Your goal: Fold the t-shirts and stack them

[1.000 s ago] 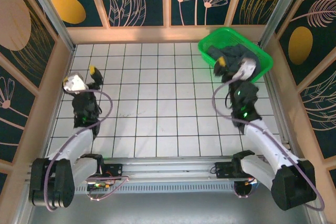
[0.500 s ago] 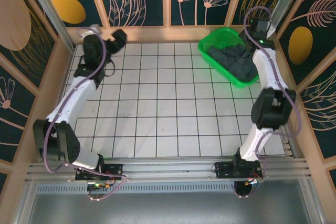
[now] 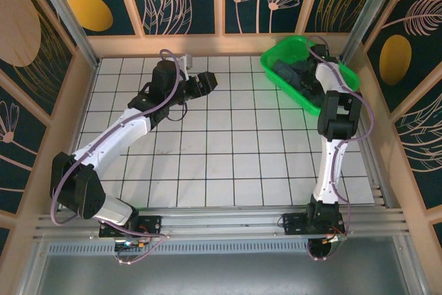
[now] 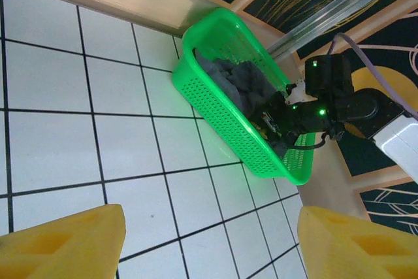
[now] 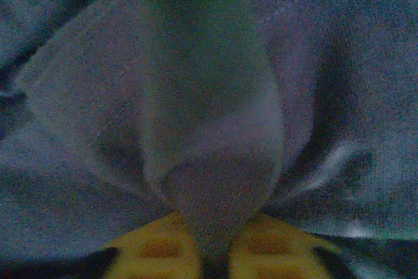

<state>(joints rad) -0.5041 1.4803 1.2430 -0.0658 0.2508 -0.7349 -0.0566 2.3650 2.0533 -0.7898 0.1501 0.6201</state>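
Barely begun: nothing folded or stacked yet.
The near desk (image 3: 228, 164) shows bare tiles, with no t-shirt spread or folded on them. Midway, the left gripper (image 3: 207, 81) hangs over the tiles, fingers apart, holding nothing. At the far right corner the right gripper (image 5: 209, 246) is clenched on a fold of the grey t-shirt (image 5: 209, 129), which lies heaped in the green basket (image 4: 222, 112). Lifting out, spreading, folding and stacking all look left to do.

Overhead view bright and even, soft shadows, right wrist view dim, t-shirt (image 5: 209, 129) blurred at close range
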